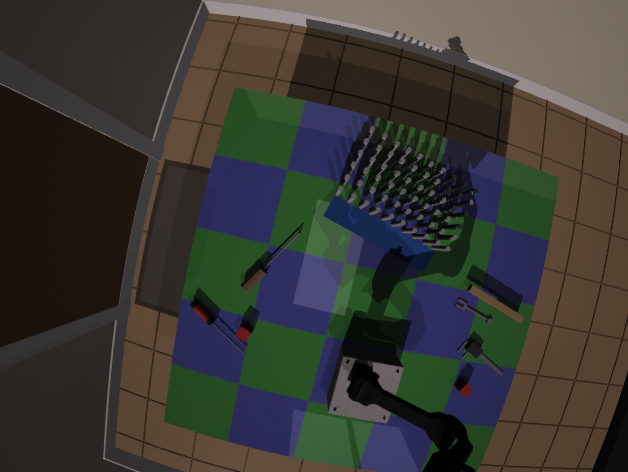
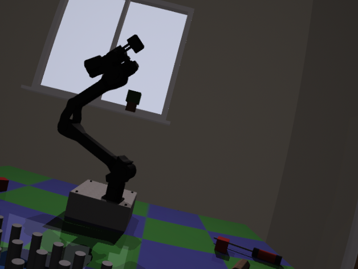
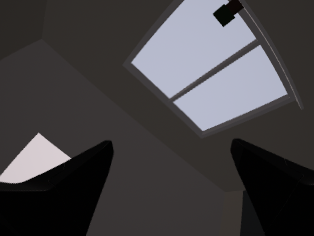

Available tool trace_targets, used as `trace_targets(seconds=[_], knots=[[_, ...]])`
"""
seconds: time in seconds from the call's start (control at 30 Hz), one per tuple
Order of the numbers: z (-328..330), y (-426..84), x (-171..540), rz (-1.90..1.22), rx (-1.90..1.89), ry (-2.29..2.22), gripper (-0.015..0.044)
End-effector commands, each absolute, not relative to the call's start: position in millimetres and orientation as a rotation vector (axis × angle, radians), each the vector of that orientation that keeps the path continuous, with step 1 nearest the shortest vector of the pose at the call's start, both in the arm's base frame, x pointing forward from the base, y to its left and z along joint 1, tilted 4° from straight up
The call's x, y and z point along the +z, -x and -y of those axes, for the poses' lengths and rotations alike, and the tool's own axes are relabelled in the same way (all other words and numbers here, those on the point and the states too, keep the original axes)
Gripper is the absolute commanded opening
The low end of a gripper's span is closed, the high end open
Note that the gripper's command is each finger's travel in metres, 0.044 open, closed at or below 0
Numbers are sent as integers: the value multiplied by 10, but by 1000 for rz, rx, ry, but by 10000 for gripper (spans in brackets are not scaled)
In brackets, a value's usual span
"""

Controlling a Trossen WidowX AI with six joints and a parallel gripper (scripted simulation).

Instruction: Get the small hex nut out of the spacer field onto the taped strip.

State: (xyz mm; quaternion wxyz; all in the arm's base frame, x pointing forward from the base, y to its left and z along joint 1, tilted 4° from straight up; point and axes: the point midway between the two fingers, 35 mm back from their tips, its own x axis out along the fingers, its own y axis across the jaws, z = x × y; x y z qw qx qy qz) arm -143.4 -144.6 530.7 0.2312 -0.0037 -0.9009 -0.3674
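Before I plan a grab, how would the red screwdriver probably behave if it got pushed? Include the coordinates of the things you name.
The red screwdriver (image 1: 203, 312) (image 2: 267, 256) looks stiff, with its straight thin shaft. Its thick, roundish handle could roll, likely curving, since the shaft is much narrower. A push might also knock the red block beside the shaft.
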Motion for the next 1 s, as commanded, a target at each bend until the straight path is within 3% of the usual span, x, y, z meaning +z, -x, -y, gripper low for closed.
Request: trace_targets(seconds=[0.0,0.43,0.97], knots=[[1434,1434,5318,2478,-998,14,426],[-234,1063,5730,2355,-132,337,440],[-1871,-491,5328,1677,496,578,440]])
